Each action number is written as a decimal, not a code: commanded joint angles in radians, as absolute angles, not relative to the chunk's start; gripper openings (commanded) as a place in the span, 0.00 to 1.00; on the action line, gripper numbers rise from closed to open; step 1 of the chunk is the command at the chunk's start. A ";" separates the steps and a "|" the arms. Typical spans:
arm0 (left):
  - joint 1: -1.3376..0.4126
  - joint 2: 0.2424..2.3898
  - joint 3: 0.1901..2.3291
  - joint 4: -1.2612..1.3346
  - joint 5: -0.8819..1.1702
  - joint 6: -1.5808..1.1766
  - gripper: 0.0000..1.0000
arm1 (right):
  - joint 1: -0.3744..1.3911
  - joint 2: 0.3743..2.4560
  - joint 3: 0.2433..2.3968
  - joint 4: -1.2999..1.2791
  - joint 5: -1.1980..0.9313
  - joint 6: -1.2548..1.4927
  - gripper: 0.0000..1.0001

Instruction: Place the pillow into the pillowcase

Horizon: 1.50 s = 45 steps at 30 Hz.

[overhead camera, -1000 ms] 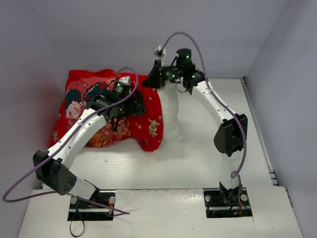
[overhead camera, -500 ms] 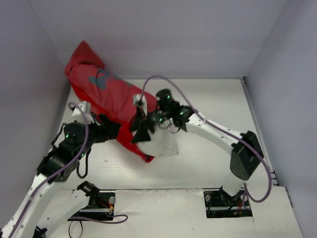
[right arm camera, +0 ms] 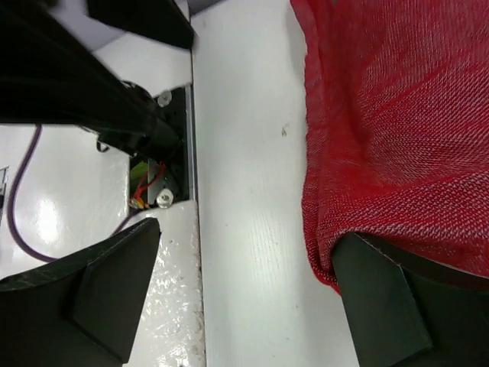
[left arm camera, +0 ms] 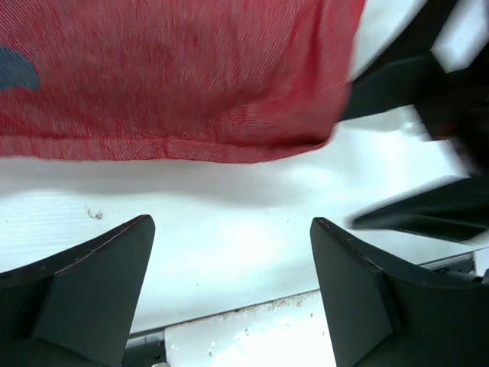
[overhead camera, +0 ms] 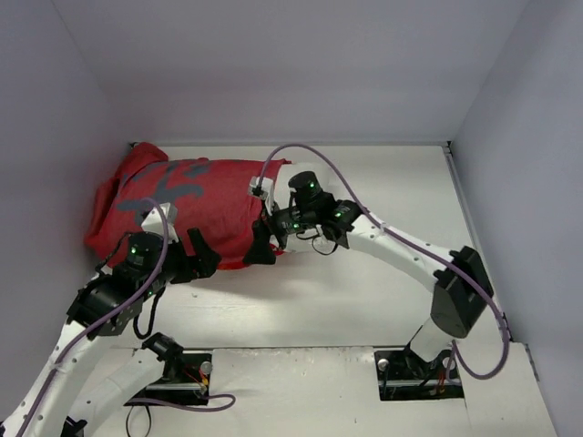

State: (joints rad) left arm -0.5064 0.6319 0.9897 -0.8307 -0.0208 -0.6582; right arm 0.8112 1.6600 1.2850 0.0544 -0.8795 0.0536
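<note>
**Pillowcase (overhead camera: 182, 205) flat again, pillow (left arm camera: 382, 30) nearly swallowed**

From above: half a second ago I had the pillowcase hoisted on a slant against the left wall (overhead camera: 55, 137), with white bulging from its low mouth. Now it lies along the far left of the table (overhead camera: 392, 182), its left end touching that wall and its far edge near the back wall (overhead camera: 291, 82). My right gripper (overhead camera: 262, 246) sits at the mouth end, and my left gripper (overhead camera: 199, 259) is just beside the near edge. I judge the stuffing mostly done, with the mouth still to be checked. Bare table runs to the right and towards me.

Left wrist: my fingers are spread wide with nothing between them. The red edge lies across the table beyond, apart from them. A blurred pale strip past its right corner looks like pillow.

Right wrist: the jaws, pinched a second ago, now gape over bare table, and red cloth hangs by the right finger, unheld.
</note>
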 commanded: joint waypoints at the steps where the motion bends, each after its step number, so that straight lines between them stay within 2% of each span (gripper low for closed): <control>1: -0.503 0.682 0.996 -0.824 0.023 -0.673 0.79 | 0.830 1.488 1.367 0.121 -0.859 0.087 0.88; 4: -0.503 0.739 1.012 -0.818 0.014 -0.675 0.79 | 0.804 1.369 1.283 0.123 -0.636 0.121 0.84; 5: -0.503 0.758 1.028 -0.816 0.012 -0.670 0.79 | 0.784 1.353 1.252 0.121 -0.501 0.144 0.76; 7: -0.509 0.828 1.100 -0.810 0.009 -0.646 0.79 | 0.678 1.318 1.163 0.123 -0.418 0.211 0.64; 8: -0.512 0.854 1.127 -0.805 0.009 -0.637 0.79 | 0.636 1.310 1.135 0.124 -0.414 0.269 0.63; 9: -0.518 0.883 1.155 -0.802 0.009 -0.621 0.79 | 0.574 1.302 1.097 0.123 -0.416 0.282 0.63; 13: -0.583 1.053 1.314 -0.805 -0.047 -0.609 0.79 | 0.539 1.264 1.031 0.124 -0.325 0.314 0.79; 16: -0.725 1.187 1.417 -0.807 -0.144 -0.588 0.79 | 0.499 1.299 1.005 0.124 -0.311 0.365 0.84; 27: -0.793 1.661 1.807 -0.816 -0.449 -0.476 0.79 | 0.399 1.387 0.988 0.137 -0.235 0.472 0.84; 31: -0.792 1.782 1.891 -0.819 -0.592 -0.433 0.79 | 0.342 1.384 0.966 0.144 -0.278 0.492 0.84; 35: -0.767 1.912 1.980 -0.821 -0.647 -0.372 0.79 | 0.315 1.379 0.940 0.156 -0.339 0.497 0.84; 45: -0.706 1.985 2.031 -0.819 -0.669 -0.313 0.79 | 0.314 1.411 0.940 0.183 -0.393 0.488 0.84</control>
